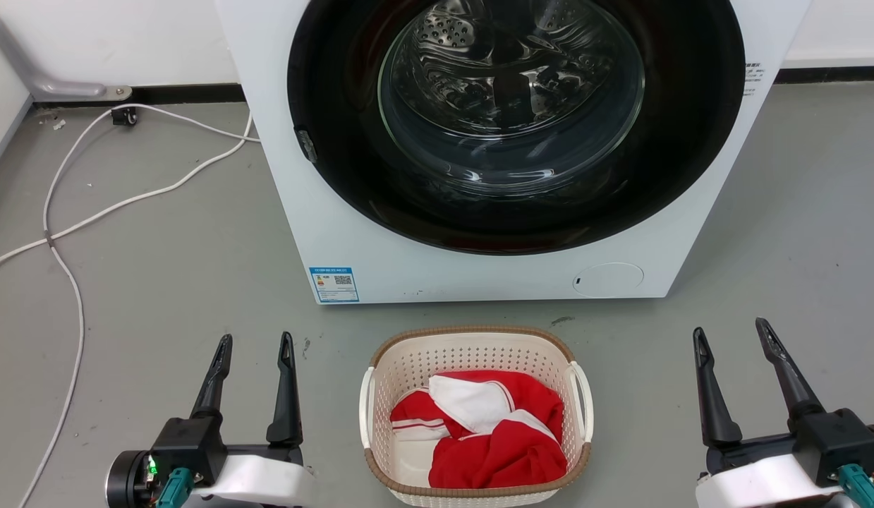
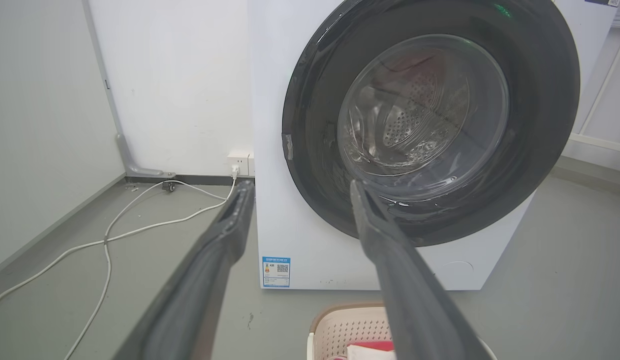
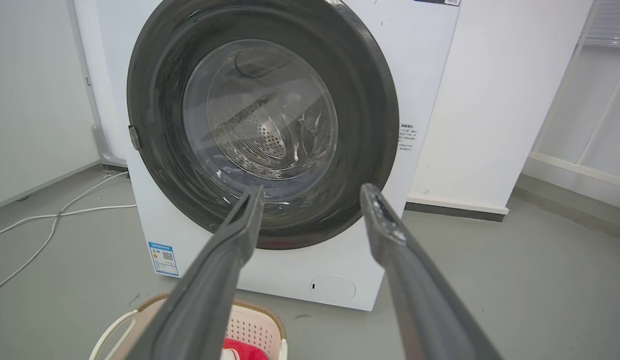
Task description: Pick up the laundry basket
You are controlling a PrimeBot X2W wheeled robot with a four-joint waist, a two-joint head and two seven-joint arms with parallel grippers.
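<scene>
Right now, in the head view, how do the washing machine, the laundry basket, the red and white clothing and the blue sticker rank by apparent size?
Largest to smallest:
1. washing machine
2. laundry basket, though it sits nearer the camera
3. red and white clothing
4. blue sticker

Both grippers [image 1: 256,341] [image 1: 731,328] spread, fingers forward

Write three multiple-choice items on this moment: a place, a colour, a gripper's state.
1. Where is the laundry basket? A on the floor before the washing machine; B on a table; C on top of the machine.
2. What colours are the clothes in it? A blue and grey; B red and white; C green.
3. How is the left gripper? A shut on a sock; B shut on nothing; C open.
Key: A, it stands on floor before the machine; B, red cloth with white parts; C, its fingers stand apart.
</scene>
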